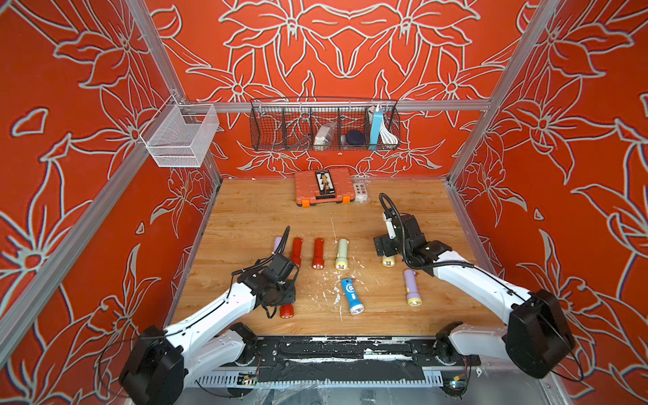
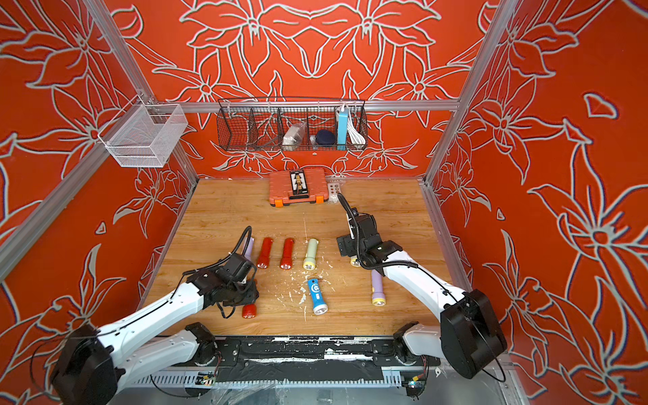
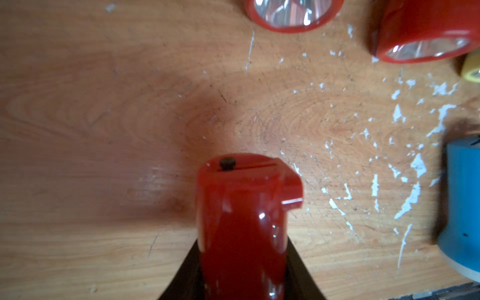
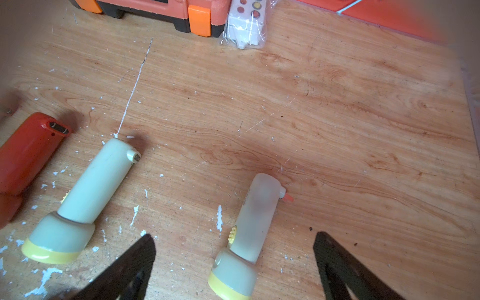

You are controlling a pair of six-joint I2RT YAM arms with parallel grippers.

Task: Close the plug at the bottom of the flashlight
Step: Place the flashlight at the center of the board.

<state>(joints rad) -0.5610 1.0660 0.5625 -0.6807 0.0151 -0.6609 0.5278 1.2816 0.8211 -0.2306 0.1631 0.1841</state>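
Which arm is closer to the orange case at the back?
Right. The right gripper hangs open mid-table, short of the orange case; the left gripper grips a red flashlight near the front.

White arms (image 1: pixel 210 310), black joints (image 1: pixel 154 364) (black cables (image 1: pixel 434 268) looped alongside).

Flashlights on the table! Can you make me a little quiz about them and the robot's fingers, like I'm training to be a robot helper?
1. True or false: the left gripper has its fingers shut on a red flashlight.
2. Pick one: the flashlight with a white round mark is (A) blue, (B) black, (C) pink.
3. Fill in: over the pale yellow-headed flashlight, the right gripper has its fingers ____.

Key: 1 true; 2 A; 3 open.
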